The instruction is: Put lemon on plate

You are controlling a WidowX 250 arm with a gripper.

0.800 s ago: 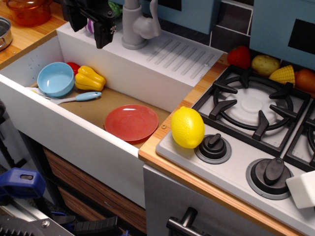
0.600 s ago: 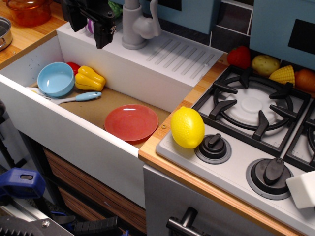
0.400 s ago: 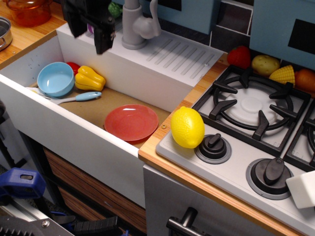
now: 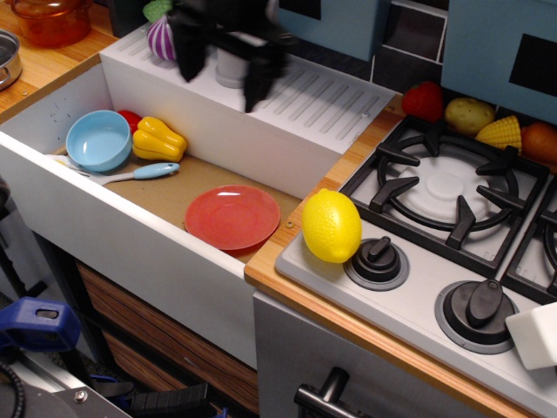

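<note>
The bright yellow lemon [image 4: 332, 225] stands on the front left corner of the toy stove, beside a black knob. The red-orange plate [image 4: 232, 217] lies flat on the sink floor, left of the lemon. My gripper [image 4: 221, 80] is black and blurred by motion, high over the white back ledge of the sink. Its two fingers hang down apart with nothing between them. It is far up and left of the lemon.
A light blue bowl [image 4: 98, 139], a yellow bell pepper [image 4: 157, 139] and a blue-handled spoon [image 4: 144, 172] lie at the sink's left end. A strawberry [image 4: 423, 101], potato [image 4: 469, 114] and corn cob [image 4: 501, 132] sit behind the burner [image 4: 445, 192]. A purple onion [image 4: 160, 38] rests on the ledge.
My gripper has swung to the right along the back ledge, from the sink's left end to in front of the faucet. The lemon and plate have not moved.
</note>
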